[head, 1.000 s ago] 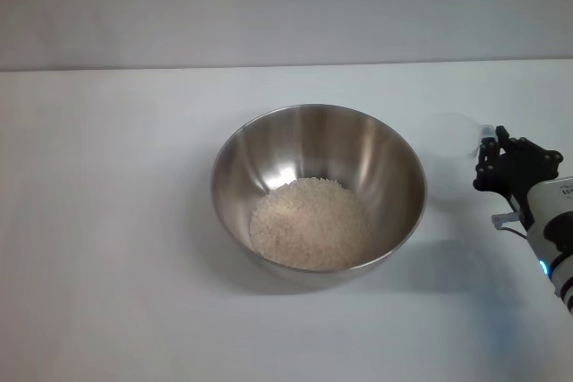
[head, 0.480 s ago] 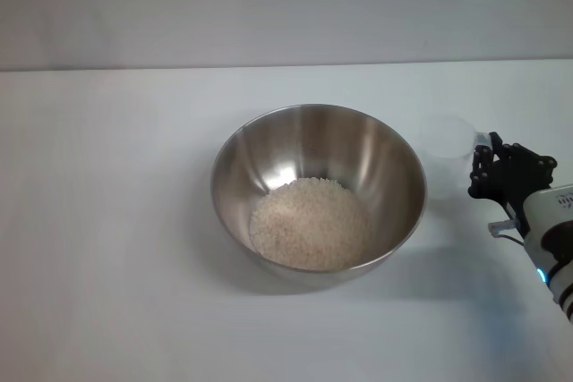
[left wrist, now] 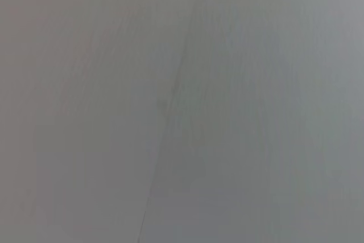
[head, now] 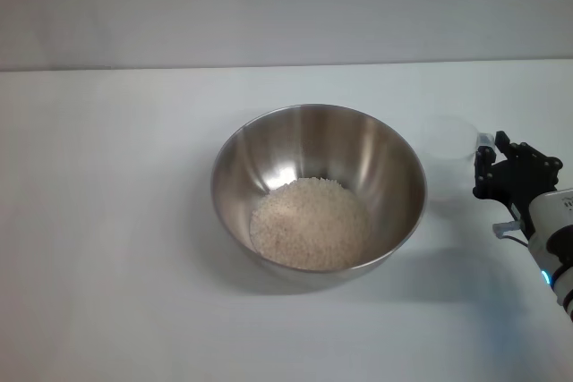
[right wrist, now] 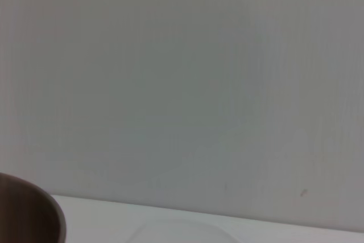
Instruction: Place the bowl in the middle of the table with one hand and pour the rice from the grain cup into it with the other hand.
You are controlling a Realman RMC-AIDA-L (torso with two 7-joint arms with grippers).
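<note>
The steel bowl [head: 318, 187] sits in the middle of the white table [head: 107, 221] and holds a pale heap of rice [head: 310, 223]. The clear grain cup [head: 449, 140] stands upright and looks empty just right of the bowl. My right gripper [head: 494, 167] is right beside the cup's near-right side, low over the table; I cannot tell whether it touches the cup. The right wrist view shows the bowl's rim [right wrist: 31, 211] and the faint cup rim [right wrist: 182, 230]. The left gripper is out of view; its wrist view shows only a blank grey surface.
A pale wall [head: 286, 6] runs behind the table's far edge. The right arm's white forearm [head: 557, 239] reaches in from the right edge.
My right gripper has barely moved beside the cup. The bowl and rice have not moved.
</note>
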